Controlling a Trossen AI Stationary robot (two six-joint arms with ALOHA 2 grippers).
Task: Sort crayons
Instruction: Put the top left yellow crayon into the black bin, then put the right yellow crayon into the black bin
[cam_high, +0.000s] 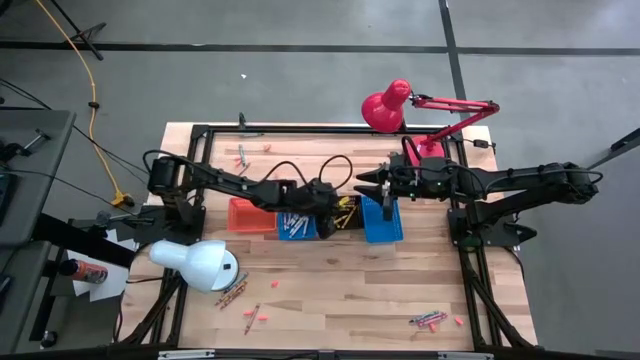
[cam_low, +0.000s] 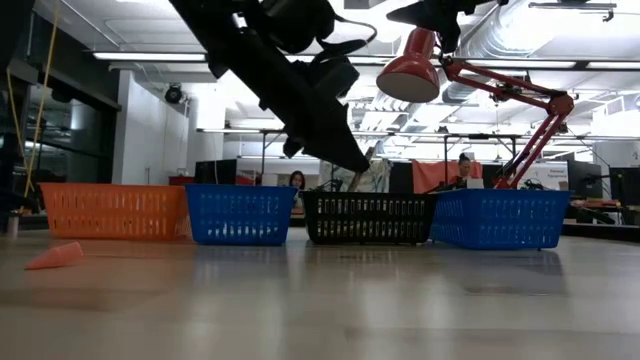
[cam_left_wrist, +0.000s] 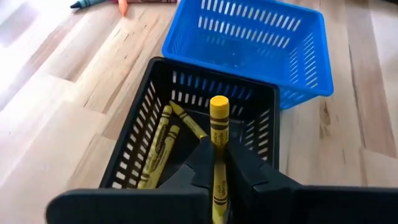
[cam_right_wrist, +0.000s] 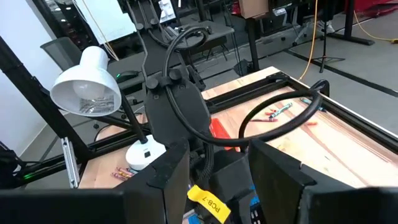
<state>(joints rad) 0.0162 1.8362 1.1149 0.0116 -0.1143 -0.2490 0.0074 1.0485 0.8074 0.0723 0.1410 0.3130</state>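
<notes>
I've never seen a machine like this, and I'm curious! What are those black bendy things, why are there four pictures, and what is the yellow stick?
Those are two robot arms at a wooden table. One camera looks down from above, one sits low at table height, and one rides on each wrist. The left gripper is shut on a yellow crayon, held over the black basket, where more yellow crayons lie. Beside it stand two blue baskets and an orange basket. Loose crayons lie scattered about. The right gripper waits open above one blue basket. Two desk lamps stand there, one red, one white.

2 dark jointed arms (cam_high: 250, 185) trail looping black cables (cam_right_wrist: 261, 121); one carries a yellow label (cam_right_wrist: 208, 200).
</notes>
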